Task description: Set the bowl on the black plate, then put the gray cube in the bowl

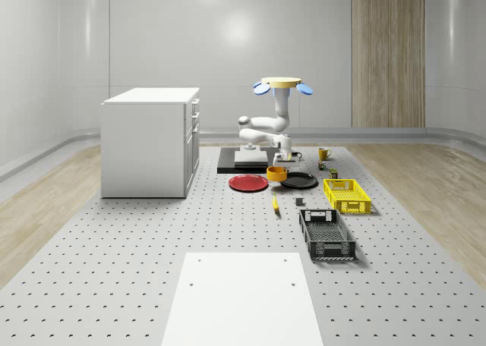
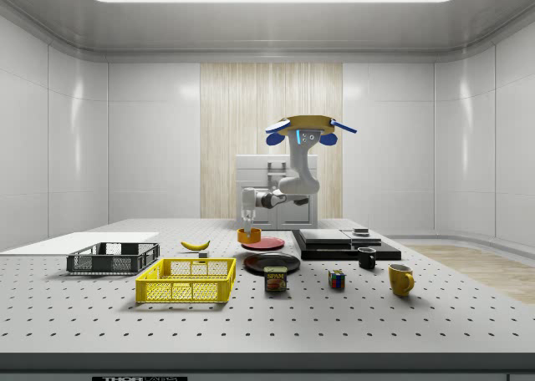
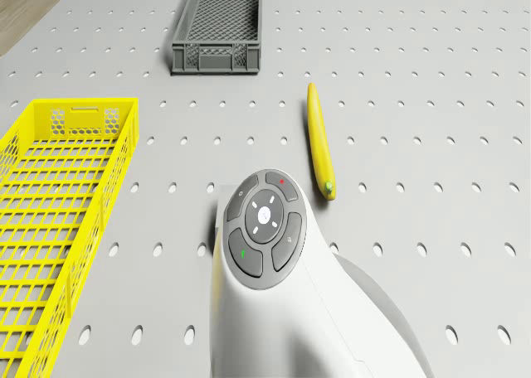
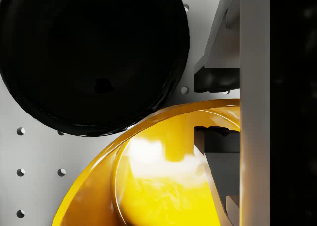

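Perforated grey surface (image 1: 152, 232) in my white-panelled room, hovering drone (image 2: 305, 126) above, end effector (image 4: 218, 104) clamped on yellow bowl (image 4: 163, 181).

My drone (image 2: 307, 124) wears a flat yellow disc on top with blue rotor blades around it. My arm (image 1: 267, 124) is glossy white with rounded joints, and its wrist carries a gray round button pad (image 3: 265, 228).
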### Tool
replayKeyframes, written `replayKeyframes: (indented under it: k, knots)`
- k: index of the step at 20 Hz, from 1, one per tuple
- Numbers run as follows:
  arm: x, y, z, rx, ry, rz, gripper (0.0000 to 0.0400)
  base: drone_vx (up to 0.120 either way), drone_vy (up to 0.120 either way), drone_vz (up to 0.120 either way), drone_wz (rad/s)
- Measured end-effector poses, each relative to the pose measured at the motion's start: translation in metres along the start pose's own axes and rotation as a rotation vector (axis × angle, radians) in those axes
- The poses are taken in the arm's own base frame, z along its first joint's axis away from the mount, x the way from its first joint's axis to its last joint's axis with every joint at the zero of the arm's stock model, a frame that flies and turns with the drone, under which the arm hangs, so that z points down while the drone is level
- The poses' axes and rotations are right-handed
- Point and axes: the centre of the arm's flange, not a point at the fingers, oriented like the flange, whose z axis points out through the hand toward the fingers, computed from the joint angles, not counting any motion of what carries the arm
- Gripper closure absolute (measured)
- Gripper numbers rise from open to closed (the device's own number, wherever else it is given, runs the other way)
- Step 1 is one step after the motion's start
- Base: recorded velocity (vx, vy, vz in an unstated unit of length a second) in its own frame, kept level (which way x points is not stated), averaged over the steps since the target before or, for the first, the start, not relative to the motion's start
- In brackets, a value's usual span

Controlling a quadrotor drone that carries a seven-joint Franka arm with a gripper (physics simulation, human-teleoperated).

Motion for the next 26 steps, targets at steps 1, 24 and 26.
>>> replayKeyframes:
  k: [1, 24, 26]
  knots:
    - [0.0000, 0.0000, 0.0000, 0.000, 0.000, 0.000, 0.0300, -0.120, 0.120, 0.000, 0.000]
    - [0.0000, 0.0000, 0.0000, 0.000, 0.000, 0.000, 0.0300, -0.087, 0.120, -0.021, 0.000]
    - [0.0000, 0.0000, 0.0000, 0.000, 0.000, 0.000, 0.0300, 0.000, 0.120, -0.100, 0.000]
